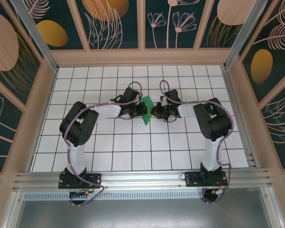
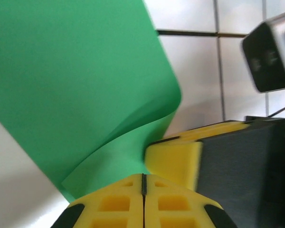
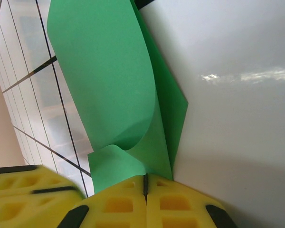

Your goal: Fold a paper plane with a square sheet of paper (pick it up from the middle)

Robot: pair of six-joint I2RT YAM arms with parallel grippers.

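1. Bench (image 1: 133,152): white, black grid lines, walled on three sides. It carries everything below.
2. Left arm (image 1: 78,126): black and white, reaching in toward the middle of the bench.
3. Right arm (image 1: 211,121): mirror of the left, wrist turned inward. The two wrists nearly meet.
4. The square sheet of paper (image 1: 145,105): bright green, one item, held between the two wrists near the middle of the bench. It is not flat. My left wrist camera shows a broad face (image 2: 76,80) curling over into a soft lower flap. My right wrist camera shows one layer (image 3: 114,80) rolled over another with a rounded bend and no hard crease (a corner looks slightly crumpled near the tips).
5. Left fingers (image 2: 128,199): yellow pads pressed together, no gap at the seam. The lower flap runs down to the tips, so I read this as a pinch on the sheet's edge.
6. Right fingers (image 3: 126,199): also fully closed, with the green paper running straight into the seam, so they grip the sheet.

Step in hand, as I judge it: the first fold, with one half brought over the other and not yet creased. No dart shape exists so far.

Next move calls for: matching the edges, lowering the doubled sheet flat onto the bench, then pressing along the bend. If either pinch slips, the halves will skew.
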